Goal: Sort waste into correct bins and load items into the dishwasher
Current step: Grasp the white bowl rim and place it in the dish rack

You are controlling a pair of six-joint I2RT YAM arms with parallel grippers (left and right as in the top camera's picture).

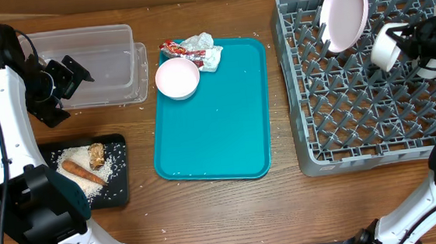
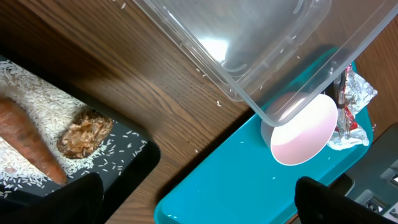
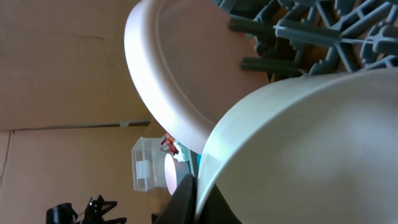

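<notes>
Already done: the pinkish-white plate [image 1: 346,12] is stood on edge among the pegs at the far left of the grey dish rack [image 1: 359,126]. The carrot stick [image 1: 82,173], brown food chunk [image 1: 96,153] and rice grains [image 1: 111,171] are laid in the black tray [image 1: 122,196].
Under way: a white cup [image 1: 386,46] is held on its side above the far part of the rack, just right of the plate. It is judged not yet set down.
Right claw [image 1: 403,43]: closed on the cup's wall, as far as can be judged.
Left to do: the white bowl [image 1: 177,78], crumpled silver foil and red-and-white wrapper [image 1: 172,48] lie at the far end of the teal tray [image 1: 219,137]. No spoon can be found in any view.
Clear tub [image 1: 111,56]: set far left on the surface [image 1: 225,215]; nothing larger than a few rice-like specks can be made out in it.
Left claw [image 1: 65,78]: spread wide, nothing gripped, hung over the left end of the tub.
Progress: judged roughly half done; food scraps are binned, the foil and wrapper are not.
</notes>
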